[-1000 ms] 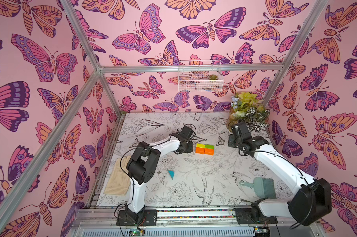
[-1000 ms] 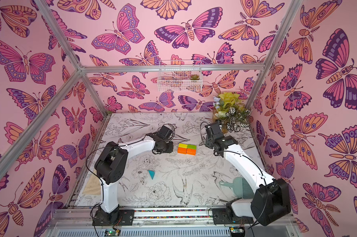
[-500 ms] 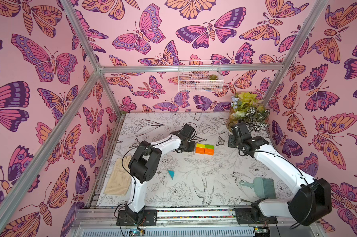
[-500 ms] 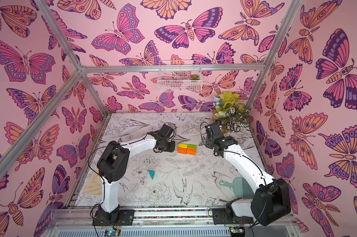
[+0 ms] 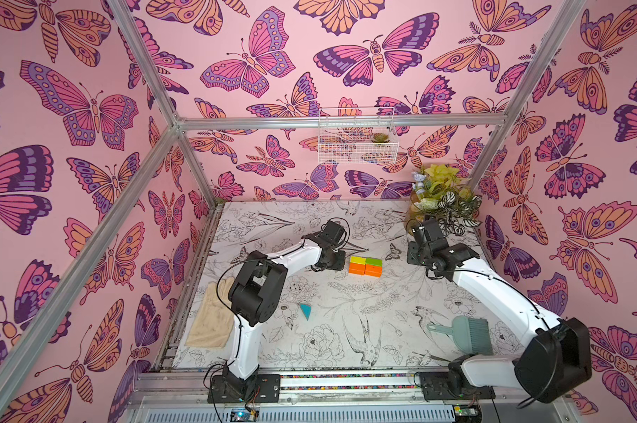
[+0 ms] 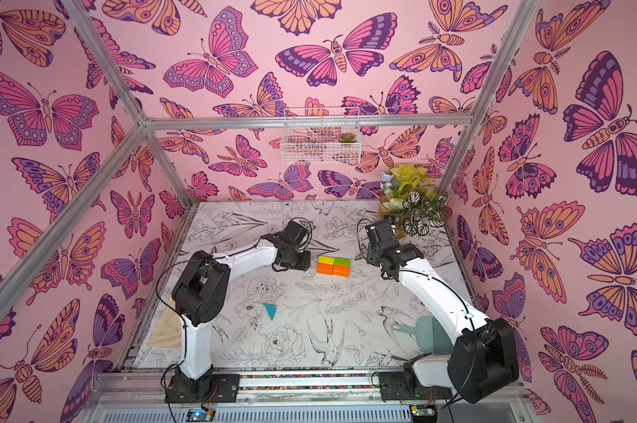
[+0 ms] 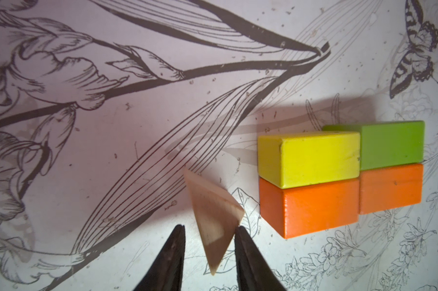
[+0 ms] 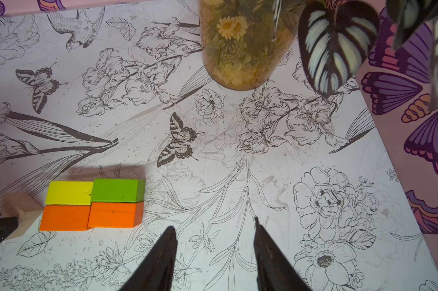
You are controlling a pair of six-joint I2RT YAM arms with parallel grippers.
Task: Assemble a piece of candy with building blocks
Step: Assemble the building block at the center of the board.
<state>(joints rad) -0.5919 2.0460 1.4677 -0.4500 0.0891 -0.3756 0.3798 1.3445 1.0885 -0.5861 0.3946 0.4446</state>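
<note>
my left arm (image 5: 295, 252) reaches out low, left end effector (image 7: 209, 228) slack around tan triangle (image 7: 212, 209) | right end effector (image 8: 214, 224) part-open, empty

bare table (image 8: 238, 176) between bricks (image 8: 94, 204) and vase (image 8: 238, 50) — tan triangle (image 8: 24, 204) opposite
</note>
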